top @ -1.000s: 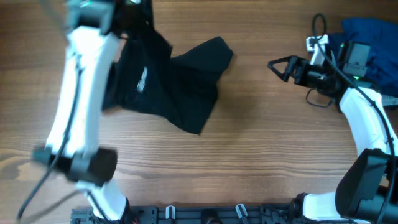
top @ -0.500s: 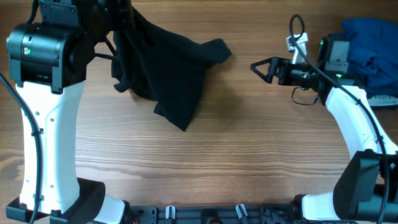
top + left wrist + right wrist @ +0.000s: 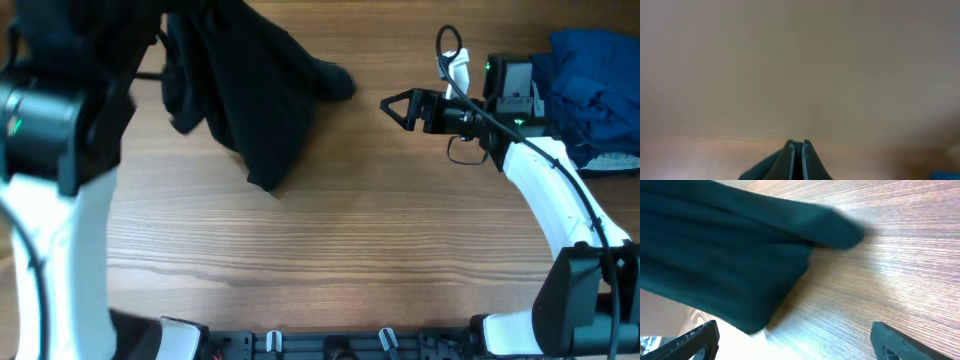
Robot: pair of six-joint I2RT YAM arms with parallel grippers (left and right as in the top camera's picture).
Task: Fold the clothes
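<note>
The clothes, one black garment (image 3: 260, 90), hang from my raised left arm at the top left, with the lower end and a sleeve tip clear of the wooden table. The left gripper (image 3: 798, 146) is shut, with dark fabric at its fingers in the left wrist view. In the overhead view it is hidden by the arm and the cloth. My right gripper (image 3: 392, 103) is open and empty, low over the table just right of the sleeve tip. The right wrist view shows the garment (image 3: 725, 255) ahead of the open fingers (image 3: 795, 337). No white logo shows.
A heap of blue and dark garments (image 3: 590, 80) lies at the far right behind the right arm. The left arm's white link (image 3: 60, 230) stands tall at the left side. Bare wooden table (image 3: 340, 230) fills the middle and front.
The left arm has lifted the garment higher and drawn it up and to the left, so it hangs more bunched. The right gripper has moved left toward the sleeve tip.
</note>
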